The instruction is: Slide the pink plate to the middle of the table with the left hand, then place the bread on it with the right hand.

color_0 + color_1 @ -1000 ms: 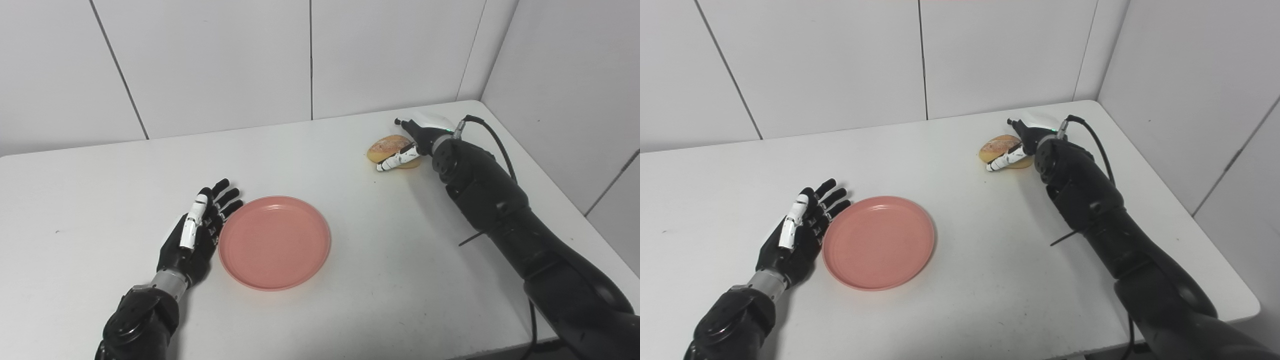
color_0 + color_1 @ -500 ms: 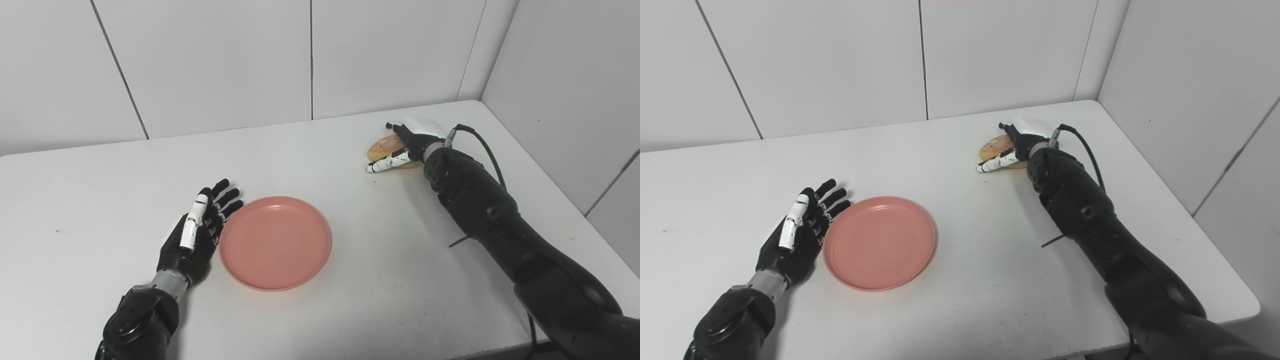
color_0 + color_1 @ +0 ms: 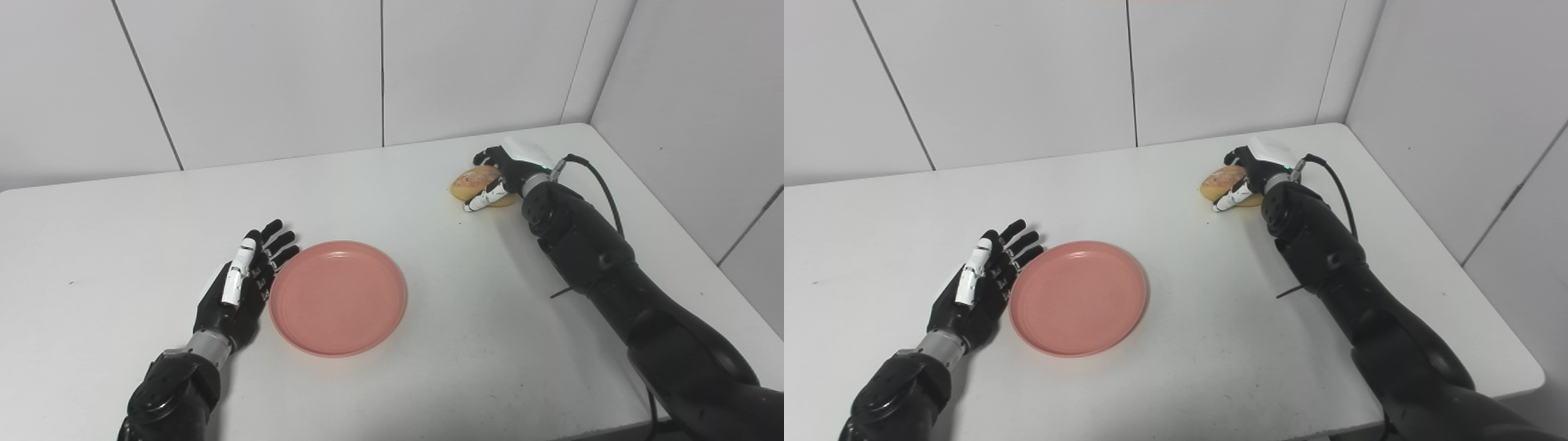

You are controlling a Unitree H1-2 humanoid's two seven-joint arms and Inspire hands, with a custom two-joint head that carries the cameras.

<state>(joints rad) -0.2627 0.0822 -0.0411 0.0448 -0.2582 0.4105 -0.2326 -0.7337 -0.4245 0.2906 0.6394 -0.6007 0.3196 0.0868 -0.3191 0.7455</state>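
Observation:
The pink plate lies flat and holds nothing, a little left of the table's middle. My left hand rests open on the table, fingers spread, its fingertips touching or nearly touching the plate's left rim. The bread, a golden roll, sits on the table at the back right. Around it my right hand is shut: the dark fingers curl over its top and far side and the white thumb presses its near side. The roll still rests on the table.
The white table ends at a wall behind and a wall on the right, close to the bread. A black cable loops off my right wrist. Bare tabletop lies between plate and bread.
My right hand's fingers, spread beside the bread a second ago, have curled down over it and the thumb has drawn in. Left hand and plate have hardly moved.

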